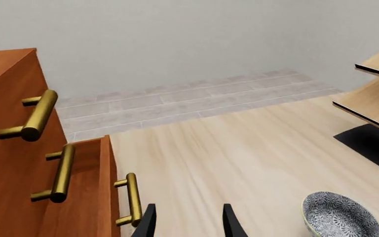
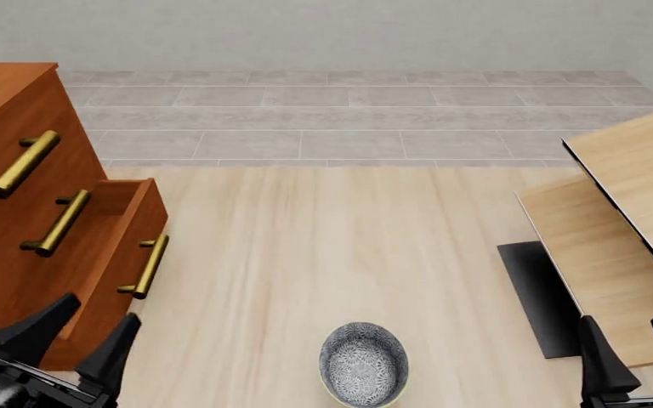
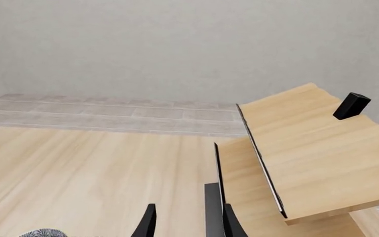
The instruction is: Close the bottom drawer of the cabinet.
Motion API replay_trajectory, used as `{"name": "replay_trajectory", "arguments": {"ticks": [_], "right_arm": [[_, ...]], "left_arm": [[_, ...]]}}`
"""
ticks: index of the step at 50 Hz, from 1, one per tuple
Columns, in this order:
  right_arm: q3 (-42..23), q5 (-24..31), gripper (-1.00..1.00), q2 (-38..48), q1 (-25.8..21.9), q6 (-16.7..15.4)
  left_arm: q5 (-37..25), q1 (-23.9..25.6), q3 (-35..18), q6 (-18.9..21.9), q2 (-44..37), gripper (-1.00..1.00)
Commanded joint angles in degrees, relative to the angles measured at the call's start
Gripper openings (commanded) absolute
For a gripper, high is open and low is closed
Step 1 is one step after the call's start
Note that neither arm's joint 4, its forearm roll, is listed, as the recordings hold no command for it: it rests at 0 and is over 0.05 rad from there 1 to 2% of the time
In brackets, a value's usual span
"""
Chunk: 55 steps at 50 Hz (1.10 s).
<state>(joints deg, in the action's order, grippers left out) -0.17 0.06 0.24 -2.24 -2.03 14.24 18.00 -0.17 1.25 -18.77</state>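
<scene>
The reddish-brown cabinet (image 2: 3,110) stands at the left of the front view with three brass-handled drawers. Its bottom drawer (image 2: 111,246) is pulled out, its brass bar handle (image 2: 146,266) facing the table's middle. In the left wrist view the cabinet (image 1: 5,98) and the bottom drawer (image 1: 94,197) show, with the handle (image 1: 132,200) just beside my fingertips. My left gripper (image 2: 77,338) (image 1: 188,222) is open and empty, close in front of the drawer's front. My right gripper (image 2: 635,344) (image 3: 188,222) is open and empty at the near right.
A patterned blue-and-white bowl (image 2: 363,364) sits on the table between the arms, also in the left wrist view (image 1: 341,217). Pale light-wood stepped furniture (image 2: 633,229) on a black base fills the right side, close to my right gripper (image 3: 308,153). A tiled floor lies beyond the table.
</scene>
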Motion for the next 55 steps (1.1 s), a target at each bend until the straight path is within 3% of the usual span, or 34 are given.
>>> {"name": "replay_trajectory", "arguments": {"ticks": [1, 12, 23, 42, 55], "right_arm": [[0.0, 0.1, 1.0, 0.2, -0.4, -0.2], [0.1, 0.0, 1.0, 0.3, -0.5, -0.4], [0.0, -0.1, 1.0, 0.4, -0.5, -0.7], [0.1, -0.1, 1.0, 0.3, -0.8, -1.1], [0.1, -0.1, 1.0, 0.3, -0.8, -1.2]], "left_arm": [[10.1, 5.1, -0.1, -0.8, -12.7, 1.0], [19.9, 8.6, -1.1, -3.3, -25.8, 1.0], [27.5, 9.0, -2.3, -7.0, -36.8, 1.0], [45.5, 5.4, -1.6, -12.5, -60.3, 1.0], [50.6, 3.7, -2.5, -13.7, -68.5, 1.0]]}}
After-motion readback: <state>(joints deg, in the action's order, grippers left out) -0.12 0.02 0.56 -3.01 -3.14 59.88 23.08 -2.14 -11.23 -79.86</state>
